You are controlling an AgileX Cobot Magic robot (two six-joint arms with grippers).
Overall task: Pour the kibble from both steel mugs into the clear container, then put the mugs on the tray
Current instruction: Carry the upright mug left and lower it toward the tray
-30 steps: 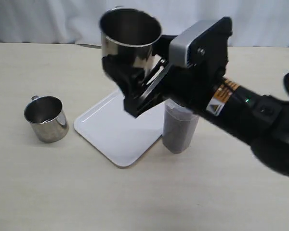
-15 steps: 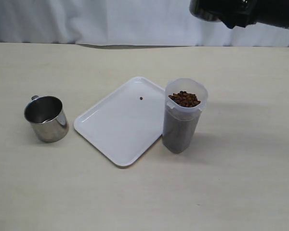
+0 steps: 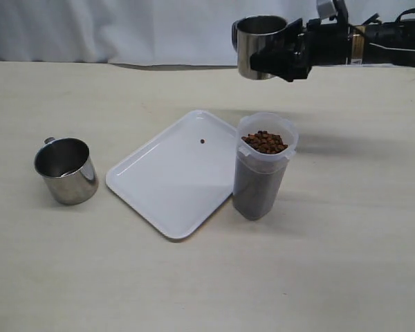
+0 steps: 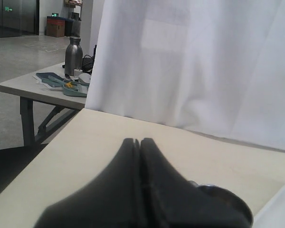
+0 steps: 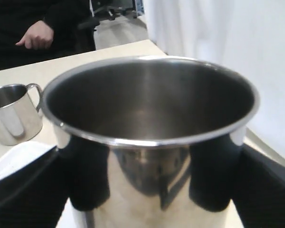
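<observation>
- right gripper (image 3: 273, 61) clamped wide around an empty steel mug (image 3: 257, 43), held upright in the air beyond the clear container (image 3: 263, 183).
- left gripper (image 4: 140, 142) jaws pressed together, holding nothing.
- container full of kibble (image 3: 265, 142), just beside the tray (image 3: 159, 187); one pellet (image 3: 203, 142) on the tray.
- second mug (image 3: 68, 171) left of the tray, on a pale beige table (image 3: 346, 263).
- white curtain (image 3: 90, 28) behind; side table (image 4: 33, 88) with a bottle (image 4: 73, 56) beyond.

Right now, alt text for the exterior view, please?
The right arm's jaws hold a steel mug aloft. On the table: a clear container full of kibble, a tray with one stray pellet, and a second mug at left.
</observation>
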